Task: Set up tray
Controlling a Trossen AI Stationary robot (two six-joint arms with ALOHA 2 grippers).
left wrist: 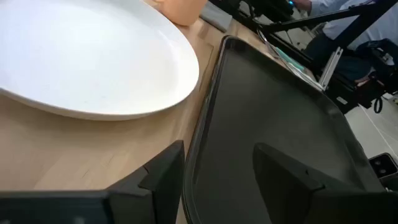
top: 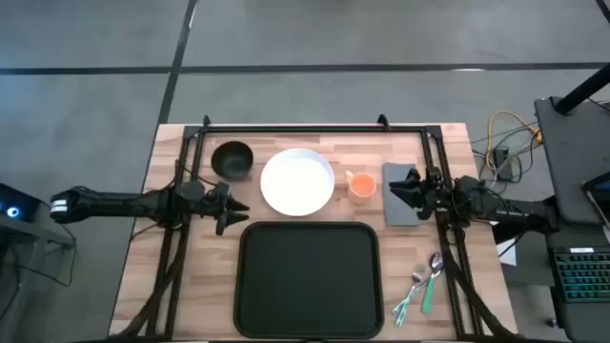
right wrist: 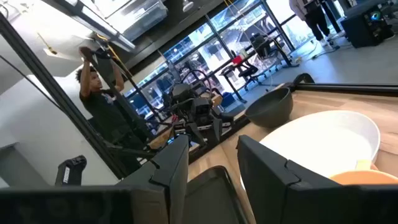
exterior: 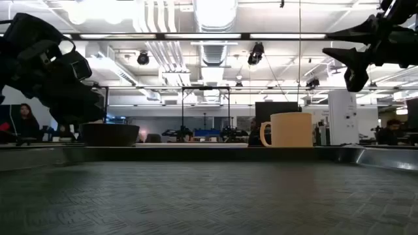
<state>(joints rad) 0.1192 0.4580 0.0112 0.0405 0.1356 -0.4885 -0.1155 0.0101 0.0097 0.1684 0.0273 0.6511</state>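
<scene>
The black tray (top: 307,278) lies flat on the wooden table at the near middle; its ribbed floor (exterior: 209,196) fills the low view's foreground. My left gripper (top: 232,210) is open and empty over the tray's far left corner. In the left wrist view (left wrist: 217,177) its fingers stand on either side of the tray's rim (left wrist: 208,106), and the low view (exterior: 55,72) shows it raised above the tray. My right gripper (top: 398,191) is open and empty above the grey napkin (top: 400,214); it is high in the low view (exterior: 356,59).
Along the far side of the tray stand a black bowl (top: 232,159), a white plate (top: 297,181) and an orange cup (top: 360,185). Cutlery (top: 424,281) lies to the tray's right. A black frame (top: 286,129) borders the table. People show in the room behind (right wrist: 99,93).
</scene>
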